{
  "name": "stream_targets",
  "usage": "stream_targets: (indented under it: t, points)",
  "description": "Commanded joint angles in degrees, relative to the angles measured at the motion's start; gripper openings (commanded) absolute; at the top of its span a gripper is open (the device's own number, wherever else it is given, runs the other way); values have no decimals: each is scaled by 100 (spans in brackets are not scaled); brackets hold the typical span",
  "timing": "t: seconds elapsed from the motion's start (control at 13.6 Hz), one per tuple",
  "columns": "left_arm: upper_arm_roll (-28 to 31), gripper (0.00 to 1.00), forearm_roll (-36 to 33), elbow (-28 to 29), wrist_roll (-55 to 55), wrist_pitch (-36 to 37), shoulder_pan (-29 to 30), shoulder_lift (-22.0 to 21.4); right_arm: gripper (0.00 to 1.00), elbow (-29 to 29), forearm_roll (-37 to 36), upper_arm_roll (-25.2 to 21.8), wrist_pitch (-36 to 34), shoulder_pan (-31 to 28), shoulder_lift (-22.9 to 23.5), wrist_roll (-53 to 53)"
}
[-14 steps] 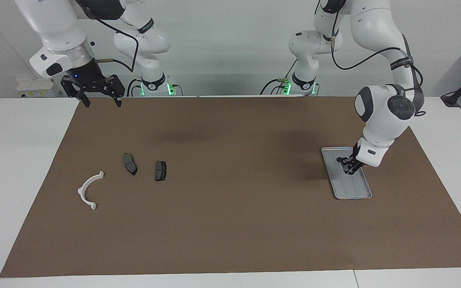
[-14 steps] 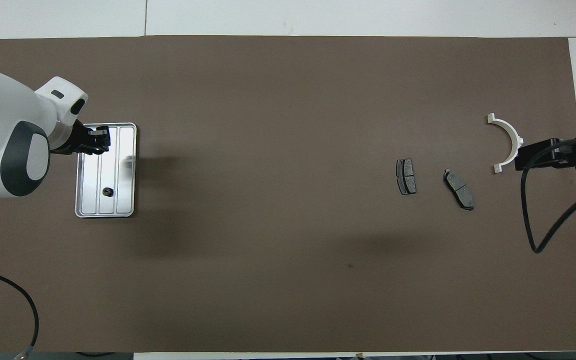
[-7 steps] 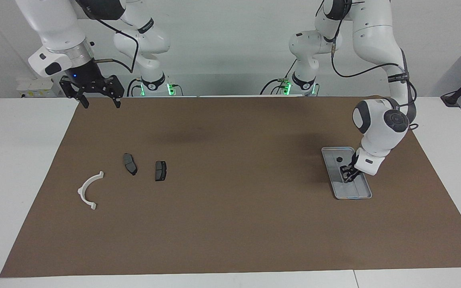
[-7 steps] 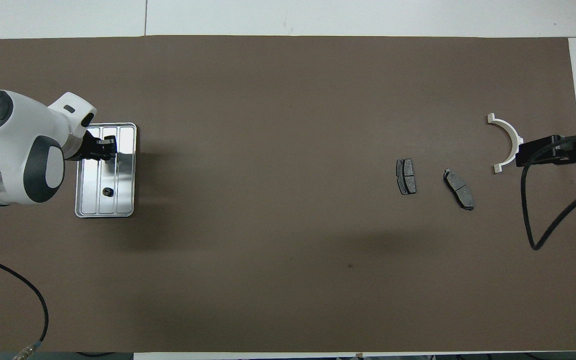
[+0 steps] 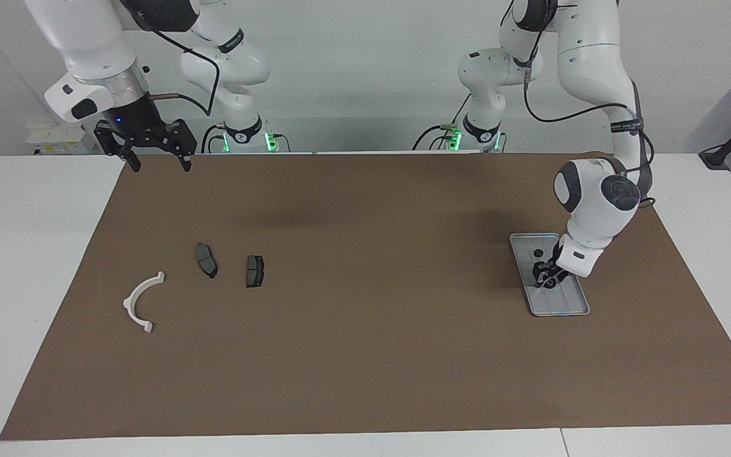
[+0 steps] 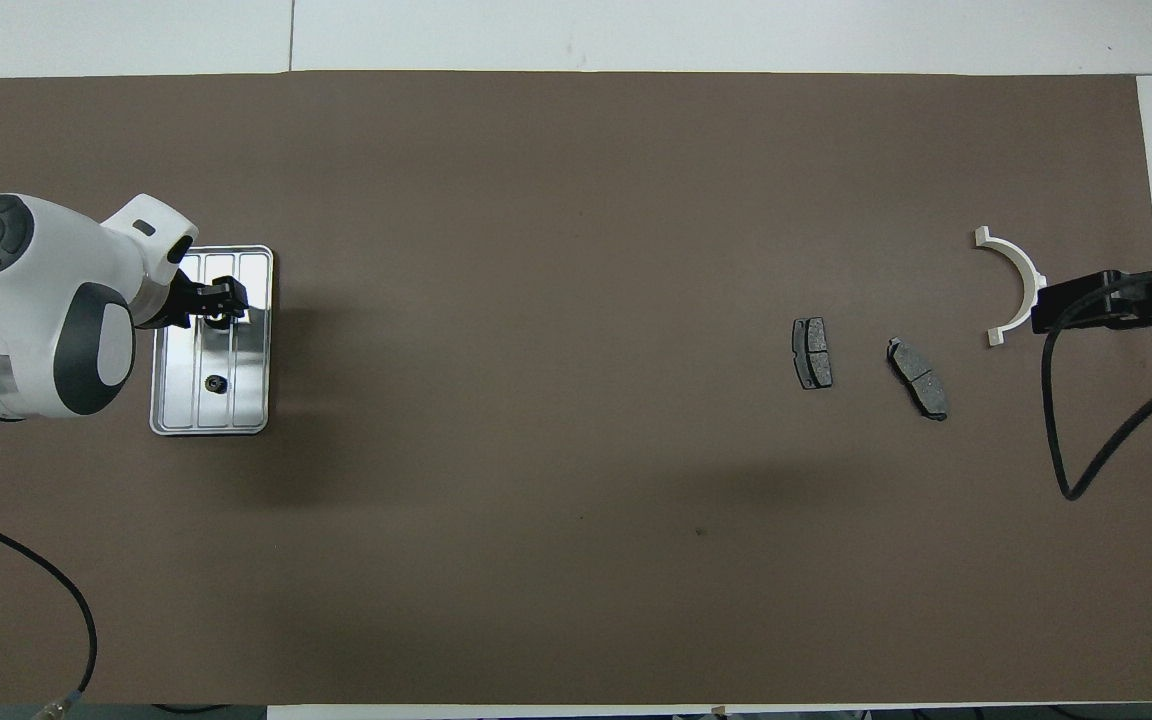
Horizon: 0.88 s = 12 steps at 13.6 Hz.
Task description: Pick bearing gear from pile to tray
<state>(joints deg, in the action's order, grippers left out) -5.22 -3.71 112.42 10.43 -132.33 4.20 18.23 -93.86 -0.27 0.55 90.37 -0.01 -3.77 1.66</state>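
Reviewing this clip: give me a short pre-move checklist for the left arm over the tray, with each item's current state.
1. Left gripper is over the tray: ok.
2. Whether it holds a part or has let go: cannot tell; something small and dark sits at its tips.
3. One small black round piece already lies in the tray, apart from the gripper: ok.
4. Tray lies flat on the brown mat: ok.
5. Right gripper waits, open, in the air above the mat's right side, by the white bracket: ok.
6. Two brake pads and the white half-ring bracket lie undisturbed toward the right arm's end: ok.
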Motion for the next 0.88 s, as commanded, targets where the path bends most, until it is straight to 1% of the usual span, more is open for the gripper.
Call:
stream_targets:
  t: [0.0,0.22,0.37,0.44,0.52,0.66,0.74,0.81]
  points:
    - [-23,100,64,-359,-146,1099,72,-643,100,0,-104,77,69,-87,-1,-148]
    - [-31,100,64,-913,-173,2480,186,-1180,100,0,-104,68,60,-87,-10,-148]
    - [-40,100,273,-1108,-173,3123,187,-1452,100,8,-113,68,25,-70,-10,-148]
    - [-23,100,414,-1099,-155,3230,178,-1654,100,8,-105,68,25,-70,-10,-139]
    - [-31,100,424,-1099,-129,3301,108,-1752,100,0,-104,68,16,-70,-10,-139]
    - [-23,100,564,-1021,-147,3206,178,-1779,100,0,-104,68,16,-70,-19,-139]
    - [-23,100,564,-994,-147,3266,186,-1788,100,0,-104,68,16,-78,-19,-139]
    - [-23,100,564,-1090,-112,3388,195,-1823,100,0,-104,68,7,-87,-27,-139]
